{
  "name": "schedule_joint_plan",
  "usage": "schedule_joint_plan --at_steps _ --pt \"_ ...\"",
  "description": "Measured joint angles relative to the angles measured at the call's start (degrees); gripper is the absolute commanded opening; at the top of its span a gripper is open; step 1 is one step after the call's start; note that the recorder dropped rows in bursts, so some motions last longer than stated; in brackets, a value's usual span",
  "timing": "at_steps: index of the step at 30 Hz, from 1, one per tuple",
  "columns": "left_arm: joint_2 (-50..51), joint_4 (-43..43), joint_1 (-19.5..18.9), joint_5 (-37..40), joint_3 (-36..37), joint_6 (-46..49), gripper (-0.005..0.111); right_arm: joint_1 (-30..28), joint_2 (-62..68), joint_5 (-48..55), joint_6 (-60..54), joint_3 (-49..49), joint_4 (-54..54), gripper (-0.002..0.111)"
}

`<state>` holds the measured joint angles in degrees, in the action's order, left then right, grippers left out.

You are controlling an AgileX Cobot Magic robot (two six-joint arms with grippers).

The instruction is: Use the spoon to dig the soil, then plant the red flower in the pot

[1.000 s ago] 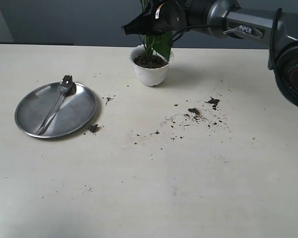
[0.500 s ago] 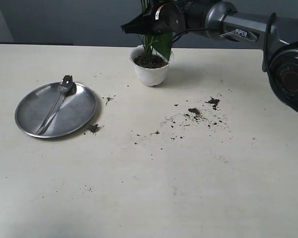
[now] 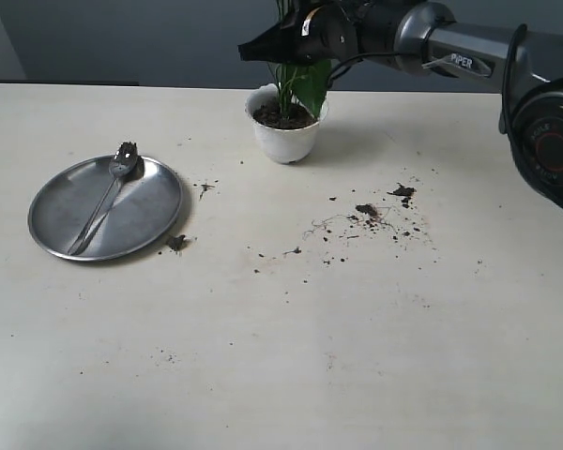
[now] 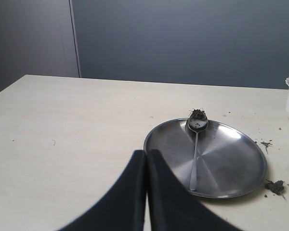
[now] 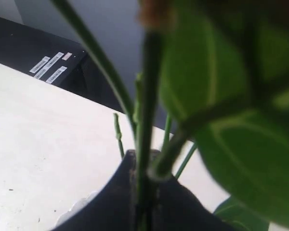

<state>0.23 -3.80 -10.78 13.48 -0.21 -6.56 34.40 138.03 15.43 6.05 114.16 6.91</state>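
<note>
Right pincer clamped on flower stems, above pot at far centre. Stems run down into soil; blooms out of frame. Left pincer pressed together, empty. Spoon lies on plate, left, bowl dirty. Judgement: digging done, flower seated; only release left.
</note>
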Motion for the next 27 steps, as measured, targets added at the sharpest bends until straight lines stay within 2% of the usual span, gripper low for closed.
schedule_joint_plan --at_steps 10,20,27 --pt "0.0 0.0 0.0 0.0 0.0 0.0 0.001 3.5 0.1 0.2 1.2 -0.4 4.6 -0.001" --pt "0.0 0.0 0.0 0.0 0.0 0.0 0.001 3.3 -0.5 1.0 5.3 -0.8 7.6 0.000" --pt "0.0 0.0 0.0 0.0 0.0 0.0 0.001 1.4 -1.3 7.8 7.4 -1.6 7.6 0.020"
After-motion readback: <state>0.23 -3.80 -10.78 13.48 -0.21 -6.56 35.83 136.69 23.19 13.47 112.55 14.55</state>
